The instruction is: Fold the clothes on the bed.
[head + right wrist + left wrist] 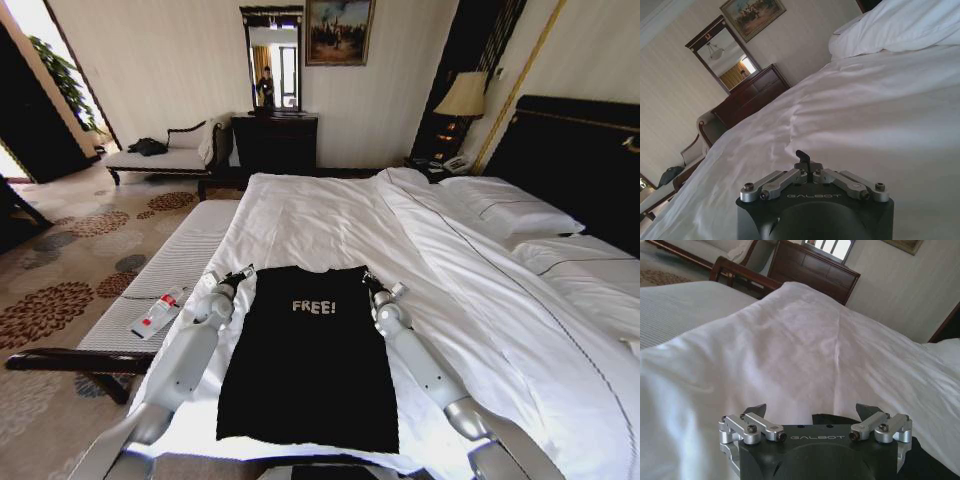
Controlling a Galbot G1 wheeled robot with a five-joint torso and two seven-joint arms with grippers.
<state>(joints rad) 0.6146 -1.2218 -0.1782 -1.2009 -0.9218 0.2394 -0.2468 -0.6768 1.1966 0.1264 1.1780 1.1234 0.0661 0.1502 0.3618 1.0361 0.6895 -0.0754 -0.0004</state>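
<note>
The black soft-fabric T-shirt [308, 355] with white "FREE!" lettering lies flat on the large white-sheeted bed [330, 215], sleeves apparently already folded in. The left claw [237, 275], fingers apart, and the right claw [373, 284], pinched together, sit at its top corners. The lengthwise fold probably comes next, needing both corners gripped. A red-and-white plastic bottle [158, 311] lies left of the shirt, clear.

Bottom hem of the black short-sleeved "FREE!" T-shirt [305, 370] visible just above the head view's lower edge; in the left wrist view, mostly hidden behind the left gripper [812, 411]. Label on the small red-and-white plastic bottle [158, 312] too small to read.
</note>
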